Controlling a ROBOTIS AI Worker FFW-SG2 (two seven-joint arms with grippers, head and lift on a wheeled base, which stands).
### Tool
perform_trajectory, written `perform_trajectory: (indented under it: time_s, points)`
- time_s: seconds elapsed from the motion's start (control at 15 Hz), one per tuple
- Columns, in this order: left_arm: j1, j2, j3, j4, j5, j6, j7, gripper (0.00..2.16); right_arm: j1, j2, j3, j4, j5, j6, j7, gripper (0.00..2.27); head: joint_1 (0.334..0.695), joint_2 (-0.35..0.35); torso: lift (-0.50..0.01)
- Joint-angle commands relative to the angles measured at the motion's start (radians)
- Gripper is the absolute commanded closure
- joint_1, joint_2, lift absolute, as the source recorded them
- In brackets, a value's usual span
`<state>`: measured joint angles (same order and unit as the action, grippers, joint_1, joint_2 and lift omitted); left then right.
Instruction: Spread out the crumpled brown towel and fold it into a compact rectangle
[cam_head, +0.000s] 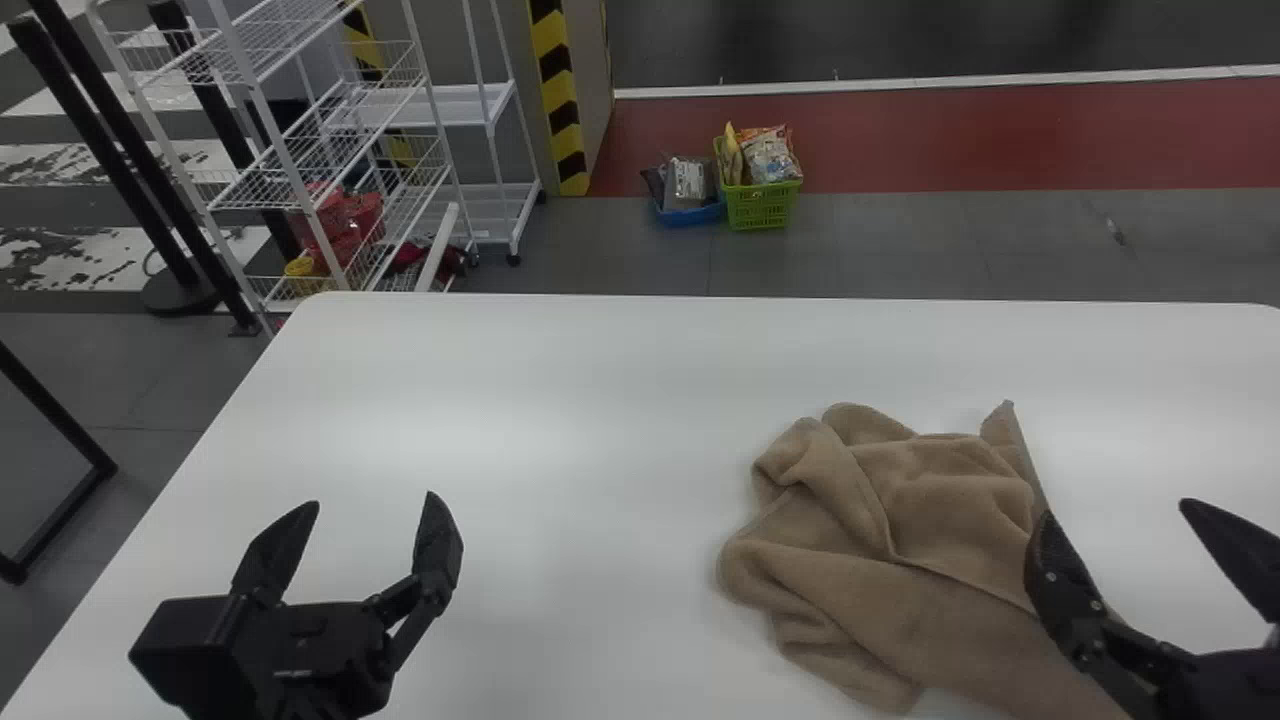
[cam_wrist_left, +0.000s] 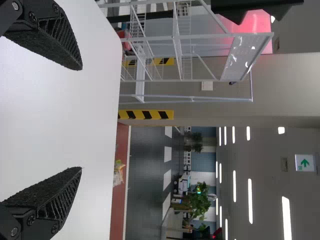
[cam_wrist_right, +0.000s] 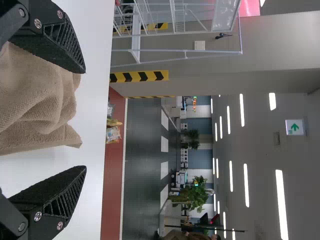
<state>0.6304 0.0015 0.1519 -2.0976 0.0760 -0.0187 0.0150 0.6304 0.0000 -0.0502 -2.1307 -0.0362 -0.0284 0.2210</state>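
Observation:
The brown towel (cam_head: 900, 560) lies crumpled on the right half of the white table, with a pointed corner standing up at its far right. My left gripper (cam_head: 360, 530) is open over the table's left part, well apart from the towel. At the towel's right edge is my right gripper (cam_head: 1125, 530), open, its left finger overlapping the towel in the head view. In the left wrist view my left gripper (cam_wrist_left: 81, 118) has bare table between its fingers. The right wrist view has the towel (cam_wrist_right: 37, 102) beside and partly between the spread fingers of my right gripper (cam_wrist_right: 85, 120).
The white table (cam_head: 560, 400) reaches from the left edge to the right side of the head view. Beyond it on the floor stand a green basket (cam_head: 760, 207) with packets, a blue container (cam_head: 690, 215) and a white wire rack (cam_head: 300, 150).

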Motion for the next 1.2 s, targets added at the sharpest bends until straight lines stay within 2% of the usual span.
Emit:
perform_trajectory:
  time_s: [0.0,1.13]
  points:
    - [0.0,-0.004,0.0,-0.001,0.001,0.0,-0.001,0.1,0.0,0.001,0.003,0.0,0.001,0.0,-0.002,0.14,0.695,0.148,-0.127]
    - [0.014,-0.004,-0.009,-0.013,-0.021,0.003,0.0,0.1,-0.002,0.001,-0.002,-0.003,0.012,0.046,-0.011,0.14,0.695,0.143,-0.127]
